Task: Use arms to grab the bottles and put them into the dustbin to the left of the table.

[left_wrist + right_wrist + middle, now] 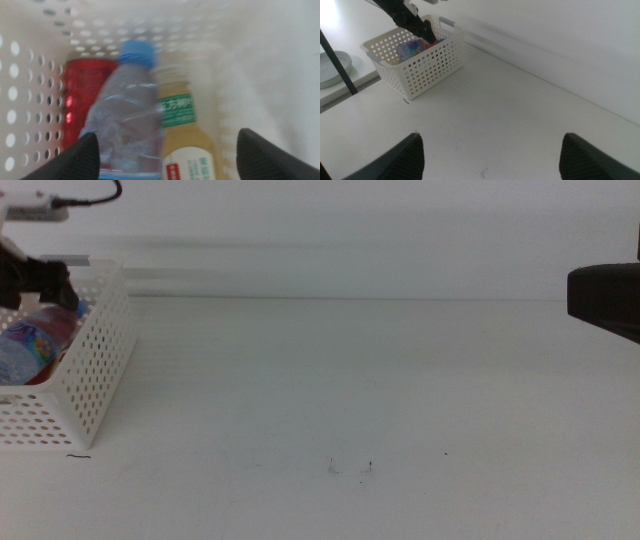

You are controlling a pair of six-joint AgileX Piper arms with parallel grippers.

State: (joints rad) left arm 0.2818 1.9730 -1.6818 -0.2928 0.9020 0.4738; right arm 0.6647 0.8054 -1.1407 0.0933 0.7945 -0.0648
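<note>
The white perforated dustbin [95, 370] stands at the table's left edge; it also shows in the right wrist view [425, 65]. Inside it lie the clear water bottle with blue cap [127, 115], the red soda can [82, 100] and the yellow tea bottle [182, 130]. In the middle view the water bottle [30, 345] shows over the rim. My left gripper [40, 280] hangs over the dustbin's back part, open and empty, just above the bottles [165, 160]. My right gripper [492, 155] is open and empty above the table, and shows at the right edge of the middle view [605, 300].
The white table [350, 390] has a few small dark specks [365, 470] near its front. A dark pole [337, 60] and a round pale plate [332, 67] stand beyond the table's left edge.
</note>
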